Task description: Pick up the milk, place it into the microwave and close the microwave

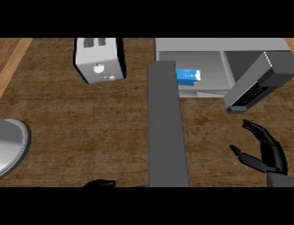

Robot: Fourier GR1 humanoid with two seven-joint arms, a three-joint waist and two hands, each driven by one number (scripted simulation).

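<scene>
The microwave (221, 46) stands open at the far side of the counter (78, 118), a pale grey box with a darker control panel (250, 94) angled at its right end, rows of small buttons showing on it. The milk (189, 77), a small blue and white carton, lies on its side inside the microwave's cavity, close to its left wall. The microwave's door (167, 132) swings out from the left side of the opening as a long, flat, dark grey slab reaching all the way to the near edge, and it splits the counter in two. It stands between the microwave's mouth and everything to the left.

Left of the microwave, just past the door's hinge end, is a boxy silver toaster (99, 61) with two dark slots on top and a knob on its face. Well to the left of the microwave, nearer me, a round grey metal vessel (0, 145) is cut off by the edge.

In front of the microwave's control panel, apart from it, the right hand (270, 154) hovers with its fingers (260, 132) spread and nearly straight, thumb (240, 156) held out, grasping nothing. Only a dark sliver of the left hand (101, 183) shows, left of the door's near end; I cannot tell how it is set.

The counter is dark, coarse-grained wood.
</scene>
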